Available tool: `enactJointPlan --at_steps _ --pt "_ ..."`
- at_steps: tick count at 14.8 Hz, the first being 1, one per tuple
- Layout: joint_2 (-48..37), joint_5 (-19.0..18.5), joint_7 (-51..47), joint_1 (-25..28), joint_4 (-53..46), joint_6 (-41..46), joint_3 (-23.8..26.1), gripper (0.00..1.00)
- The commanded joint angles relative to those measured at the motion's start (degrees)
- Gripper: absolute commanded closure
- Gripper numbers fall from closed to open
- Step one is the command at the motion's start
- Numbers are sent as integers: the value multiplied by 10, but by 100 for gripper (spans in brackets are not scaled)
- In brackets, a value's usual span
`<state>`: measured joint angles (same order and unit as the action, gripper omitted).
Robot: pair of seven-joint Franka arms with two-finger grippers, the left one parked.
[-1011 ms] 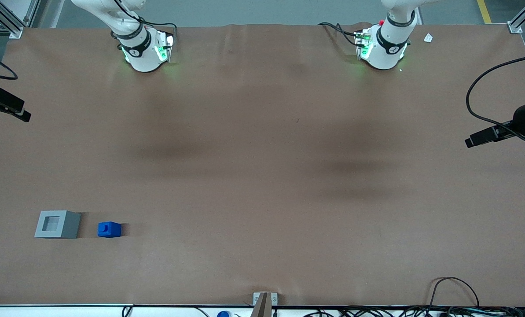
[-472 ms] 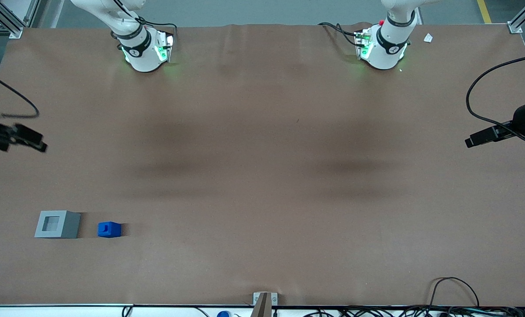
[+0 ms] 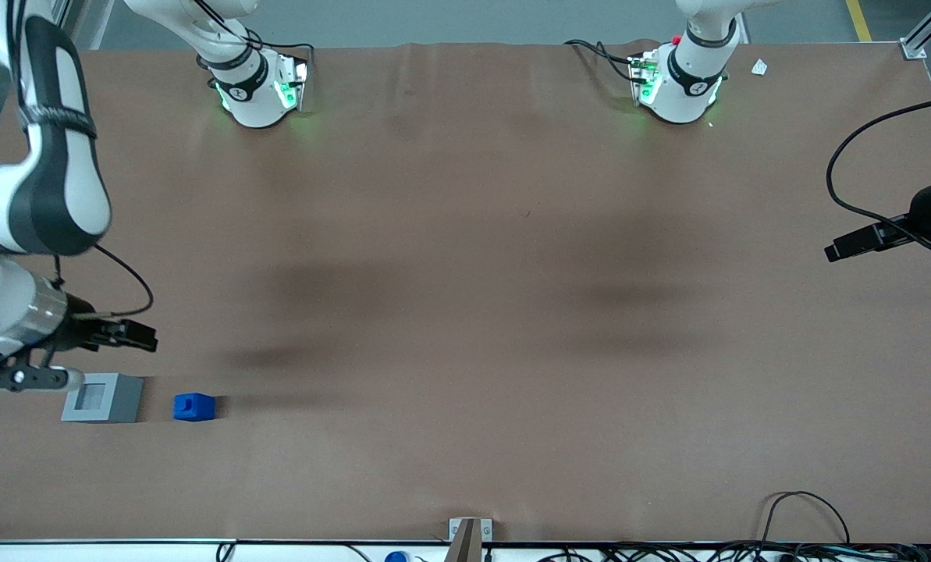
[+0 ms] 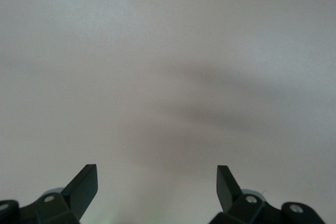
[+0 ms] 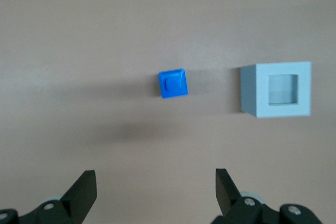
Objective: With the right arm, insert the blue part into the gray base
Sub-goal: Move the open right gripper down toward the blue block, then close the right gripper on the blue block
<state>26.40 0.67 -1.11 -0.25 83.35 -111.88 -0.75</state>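
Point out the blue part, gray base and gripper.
blue part (image 5: pixel 172 83), right wrist view, on its top face.
gray base (image 5: pixel 283 88), right wrist view, in the recess in its top.
gripper (image 5: pixel 156 187), right wrist view, midway between its open fingertips, above the table, empty.

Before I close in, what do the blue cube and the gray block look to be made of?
The blue cube looks like matte molded plastic: even bright color, soft edges, no glare. The gray block is a uniform dull pale gray with crisp corners, probably plastic too, though painted metal can't be ruled out. The tool is open above the table, holding nothing.
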Motion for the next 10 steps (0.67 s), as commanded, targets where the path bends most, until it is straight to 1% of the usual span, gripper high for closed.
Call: enactJointPlan --at_steps 1,5,8,10 --pt "54 -5 -26 -3 -13 -49 0 0" --pt "115 -6 -21 -9 -12 -136 0 0" --pt "148 -5 -25 -10 -13 -170 0 0" --pt "171 -6 -19 -11 -13 -221 0 0"
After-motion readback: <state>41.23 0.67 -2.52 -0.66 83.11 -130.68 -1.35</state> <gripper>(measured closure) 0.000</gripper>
